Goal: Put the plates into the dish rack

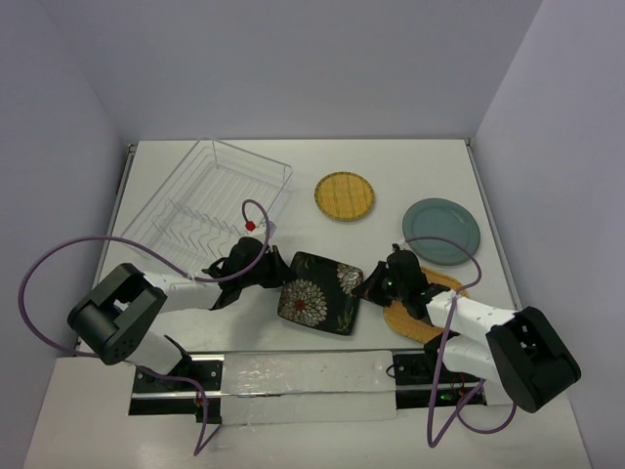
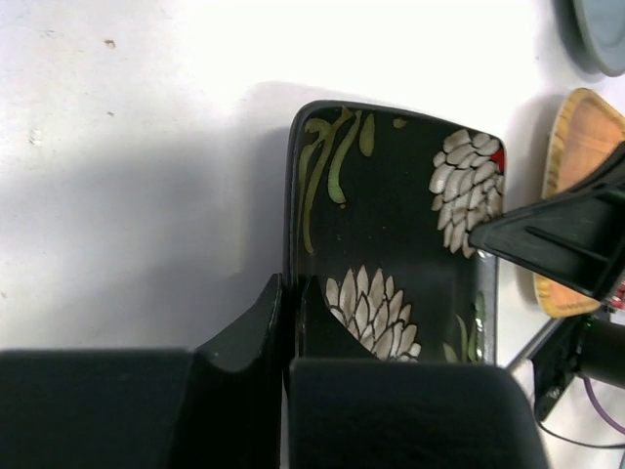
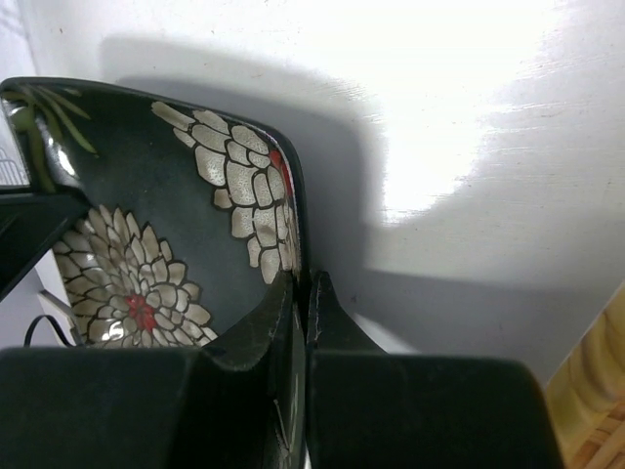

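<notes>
None of the 4 plates is in the clear wire dish rack at the upper left of the top view. The black square flowered plate is mid-frame, with the left arm's fingers pinched on its left rim and the right arm's fingers on its right rim. The round yellow woven plate, round teal-grey plate and rounded-square orange-yellow woven plate lie on the white counter, so all 4 remain to load.

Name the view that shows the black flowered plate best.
Top external: the whole black flowered plate shows, with the left tool and right tool pinching opposite edges. The left wrist view shows most of it, its near edge behind the tool; the right wrist view shows only one part.
</notes>
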You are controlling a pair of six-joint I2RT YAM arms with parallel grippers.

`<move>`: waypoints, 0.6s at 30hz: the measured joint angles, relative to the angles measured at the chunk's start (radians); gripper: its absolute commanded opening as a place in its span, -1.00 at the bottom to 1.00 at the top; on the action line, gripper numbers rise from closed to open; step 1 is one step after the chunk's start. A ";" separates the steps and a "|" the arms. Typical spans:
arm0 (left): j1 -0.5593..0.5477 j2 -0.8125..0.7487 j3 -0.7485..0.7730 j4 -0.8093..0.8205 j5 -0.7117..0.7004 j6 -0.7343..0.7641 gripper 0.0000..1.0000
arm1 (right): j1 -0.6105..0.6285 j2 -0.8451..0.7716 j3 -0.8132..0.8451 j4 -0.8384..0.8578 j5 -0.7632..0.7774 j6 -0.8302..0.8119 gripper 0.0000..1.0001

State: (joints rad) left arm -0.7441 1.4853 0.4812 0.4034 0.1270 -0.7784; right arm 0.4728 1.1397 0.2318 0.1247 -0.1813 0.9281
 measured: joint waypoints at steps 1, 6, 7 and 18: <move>0.000 -0.007 0.000 -0.005 0.003 0.001 -0.77 | 0.000 0.001 -0.003 0.005 0.000 -0.001 -1.00; -0.002 -0.039 0.000 -0.053 0.013 0.030 -0.54 | 0.000 -0.006 -0.023 0.054 -0.008 -0.012 -1.00; -0.005 -0.040 0.000 -0.063 0.014 0.040 -0.53 | 0.000 -0.014 -0.028 0.063 -0.009 -0.015 -1.00; -0.032 0.033 0.035 -0.085 0.015 0.050 -0.77 | -0.006 -0.091 -0.091 0.118 0.000 -0.027 -1.00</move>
State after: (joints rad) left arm -0.7765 1.5184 0.5158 0.3182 0.1417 -0.7288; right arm 0.4666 1.0484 0.1408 0.2424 -0.1814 0.9009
